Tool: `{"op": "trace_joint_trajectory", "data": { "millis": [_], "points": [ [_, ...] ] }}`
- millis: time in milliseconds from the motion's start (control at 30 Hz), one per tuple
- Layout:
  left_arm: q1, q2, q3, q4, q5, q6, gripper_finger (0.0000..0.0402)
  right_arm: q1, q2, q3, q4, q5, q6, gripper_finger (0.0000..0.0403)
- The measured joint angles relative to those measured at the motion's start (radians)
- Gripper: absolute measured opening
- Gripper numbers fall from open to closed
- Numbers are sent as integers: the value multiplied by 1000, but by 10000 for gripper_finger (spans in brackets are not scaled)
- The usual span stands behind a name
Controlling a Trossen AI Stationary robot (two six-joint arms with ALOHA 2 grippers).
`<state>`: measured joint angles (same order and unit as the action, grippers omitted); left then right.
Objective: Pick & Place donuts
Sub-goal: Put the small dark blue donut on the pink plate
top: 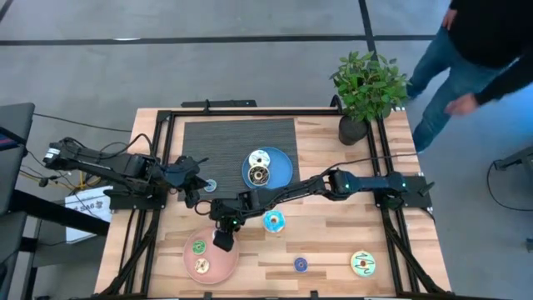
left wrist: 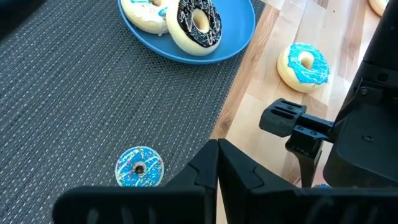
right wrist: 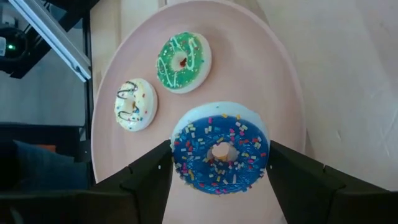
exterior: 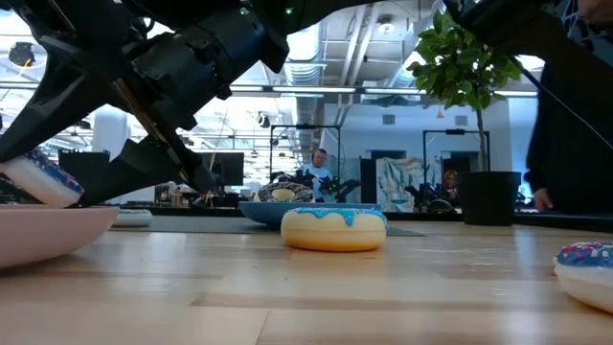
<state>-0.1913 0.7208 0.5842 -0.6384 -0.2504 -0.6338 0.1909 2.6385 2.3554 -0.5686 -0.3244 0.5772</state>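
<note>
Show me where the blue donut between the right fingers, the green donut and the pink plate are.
blue donut (right wrist: 221,149): right wrist view, sprinkled top.
green donut (right wrist: 183,62): right wrist view, icing.
pink plate (right wrist: 280,74): right wrist view, bare rim.

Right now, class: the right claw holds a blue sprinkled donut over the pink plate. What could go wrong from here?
1. The blue sprinkled donut in the right claw might land on the green donut or the cream donut.
2. Released off-centre, it could roll off the pink plate.

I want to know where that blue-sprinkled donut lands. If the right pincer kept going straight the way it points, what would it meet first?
Most likely the pink plate: the right pincer, holding the blue donut, points down at bare plate beside the green donut.
</note>
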Motion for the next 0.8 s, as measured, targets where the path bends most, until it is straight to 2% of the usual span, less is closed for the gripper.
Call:
{"op": "trace_joint_trajectory", "data": {
  "millis": [800],
  "points": [
    [0, 0, 0, 1, 2, -2, 0, 3, 0, -4, 35, 16, 0, 241]
  ]
}}
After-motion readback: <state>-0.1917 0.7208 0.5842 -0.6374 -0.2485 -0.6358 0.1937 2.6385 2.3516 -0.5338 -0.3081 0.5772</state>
